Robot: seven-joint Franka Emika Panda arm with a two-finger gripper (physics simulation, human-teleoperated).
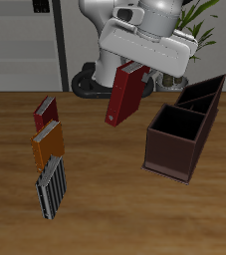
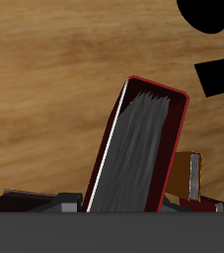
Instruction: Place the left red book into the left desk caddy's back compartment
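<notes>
**Red book held above the table**

The gripper (image 1: 136,68) is clamped on the left red book (image 1: 123,95), which hangs tilted in the air above the wooden table (image 1: 105,199). The left desk caddy (image 1: 184,129) stands beside it, apart, its back compartment (image 1: 206,92) open-topped. 3 other books (image 1: 48,149) lie in a row farther off.

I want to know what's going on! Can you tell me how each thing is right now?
Left red book: lifted off the table, tilted, held at its top.
Gripper: shut on the left red book.
Left desk caddy: upright on the table, nothing seen inside.
Smaller red book: standing on the table.
Orange book: standing on the table.
Striped book: standing on the table.
</notes>
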